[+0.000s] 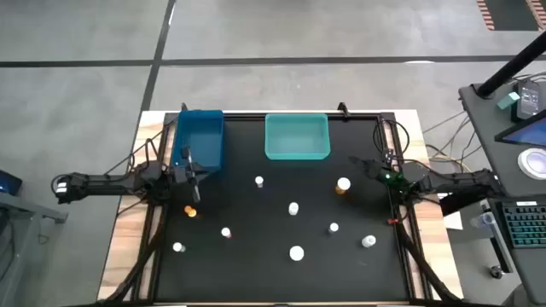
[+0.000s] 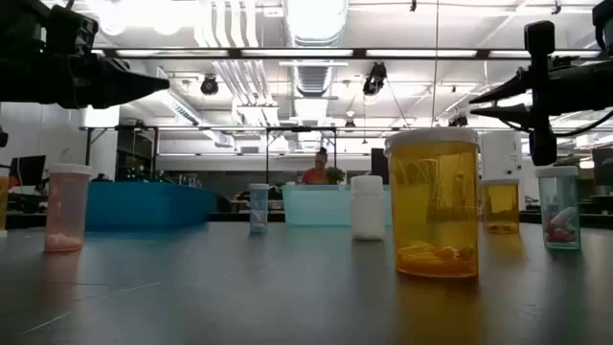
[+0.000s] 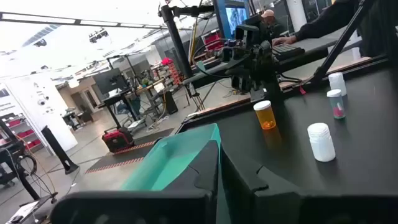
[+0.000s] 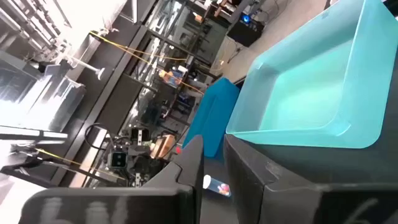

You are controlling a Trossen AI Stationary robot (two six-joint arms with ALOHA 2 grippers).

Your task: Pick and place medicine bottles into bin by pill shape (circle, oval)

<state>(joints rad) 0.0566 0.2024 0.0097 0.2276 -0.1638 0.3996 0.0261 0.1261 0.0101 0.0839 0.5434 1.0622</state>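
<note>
Both jaws are empty: left gripper (image 1: 189, 167) closed beside the blue bin (image 1: 200, 139), right gripper (image 1: 368, 167) slightly open near the teal bin (image 1: 297, 136). Nine bottles stand scattered on the counter (image 1: 256, 273), nearest a white-capped one (image 1: 296, 252), farthest another (image 1: 258, 181). Two bins sit at the far edge.

An open industrial lab or robotics workshop, not a home: bare concrete floor (image 1: 85, 34) around the black work table (image 1: 256, 273), exposed white ducting (image 2: 311, 19) and strip lights overhead. Beyond the table, metal racks (image 3: 127, 93), more workbenches, a monitor (image 3: 236, 15) and a seated person (image 2: 316, 171); beside the table, a keyboard (image 1: 522, 223).
</note>
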